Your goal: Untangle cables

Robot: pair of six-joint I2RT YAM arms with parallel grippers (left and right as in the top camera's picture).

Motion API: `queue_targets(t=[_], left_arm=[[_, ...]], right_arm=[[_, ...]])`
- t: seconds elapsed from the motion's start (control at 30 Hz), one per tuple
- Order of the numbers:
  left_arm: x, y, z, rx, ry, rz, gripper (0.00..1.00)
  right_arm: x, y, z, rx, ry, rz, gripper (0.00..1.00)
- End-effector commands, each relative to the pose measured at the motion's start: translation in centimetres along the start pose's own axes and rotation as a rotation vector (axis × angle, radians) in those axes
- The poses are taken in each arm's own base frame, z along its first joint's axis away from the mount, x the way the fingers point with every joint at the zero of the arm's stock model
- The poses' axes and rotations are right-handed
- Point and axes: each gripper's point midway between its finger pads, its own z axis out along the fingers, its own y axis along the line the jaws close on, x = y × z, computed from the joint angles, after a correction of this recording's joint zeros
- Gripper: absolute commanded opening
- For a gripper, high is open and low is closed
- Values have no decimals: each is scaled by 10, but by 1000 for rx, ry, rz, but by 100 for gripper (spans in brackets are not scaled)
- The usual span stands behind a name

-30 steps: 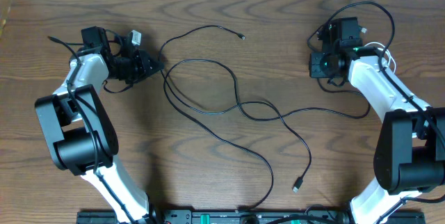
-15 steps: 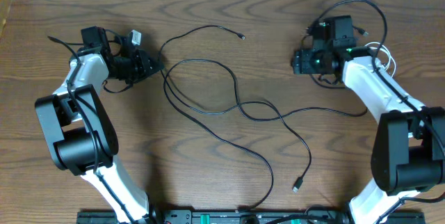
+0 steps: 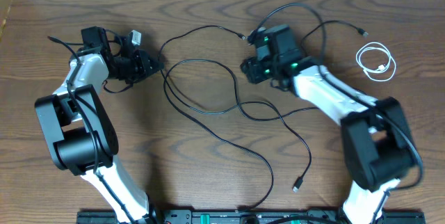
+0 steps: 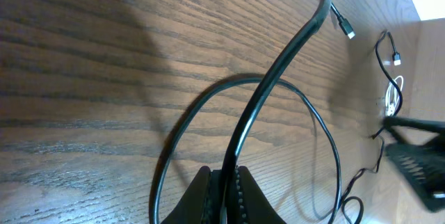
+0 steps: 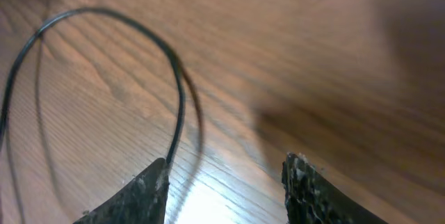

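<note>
Overhead, the two black cables crossed in a loose tangle [image 3: 242,106] near the middle of the table [image 3: 181,172], and that crossing serves as the reference here. The left gripper [image 3: 149,64] sat well to the left of the tangle and a little farther from the robot. In the left wrist view, its fingers [image 4: 208,189] were pressed together on a black cable [image 4: 278,64] that ran straight out from them toward the tangle.

The right gripper [image 3: 249,67] hung just beyond the tangle, on its far side, and was clearly the nearer hand. Its fingers [image 5: 149,189] stood apart with nothing between them. A loop of black cable [image 5: 177,92] curved down to the tip of one finger; contact could not be made out. A small plug end [image 3: 241,37] lay farther beyond the tangle, past that gripper. The white cable [image 3: 359,58] lay coiled by itself well to the right of the tangle, touching neither black one.

The next grasp probably belonged to the right arm, reaching back toward the robot onto strands running roughly left to right.
</note>
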Motion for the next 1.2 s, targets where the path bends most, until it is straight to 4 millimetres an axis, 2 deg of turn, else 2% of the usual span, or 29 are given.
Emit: queue_targets(t=[0.0, 0.1, 0.23, 0.27, 0.37, 0.5, 0.7, 0.77, 0.8, 0.93, 1.0, 1.1, 1.13, 1.17], left_arm=[[-2, 0, 1, 6, 0, 3, 8], [-2, 0, 1, 5, -1, 4, 8], [-2, 0, 1, 5, -1, 4, 9], [-2, 0, 1, 5, -1, 5, 8], [-2, 0, 1, 6, -1, 5, 8], [-2, 0, 1, 6, -1, 5, 8], [-2, 0, 1, 6, -1, 5, 8], [-2, 0, 1, 5, -1, 5, 8], [-2, 0, 1, 6, -1, 5, 8], [-2, 0, 1, 5, -1, 5, 9], [-2, 0, 1, 6, -1, 5, 8], [-2, 0, 1, 6, -1, 5, 9], [-2, 0, 1, 6, -1, 4, 8], [-2, 0, 1, 6, -1, 5, 8]], right_arm=[[37, 18, 38, -27, 94, 40, 47], [55, 27, 59, -39, 130, 31, 44], [62, 35, 67, -50, 138, 13, 33], [62, 35, 67, -51, 135, 12, 28], [59, 29, 68, -21, 122, 11, 2], [46, 27, 60, -21, 87, -24, 1], [-15, 42, 6, -53, -73, -107, 1], [-37, 50, -19, -57, -144, -158, 1], [-52, 56, -37, -59, -194, -208, 1], [-85, 68, -85, -31, -318, -317, 1], [-102, 64, -112, 33, -386, -326, 1], [-121, 49, -149, 132, -468, -303, 1], [-128, 38, -163, 180, -500, -287, 1], [-130, 34, -167, 195, -508, -282, 1]])
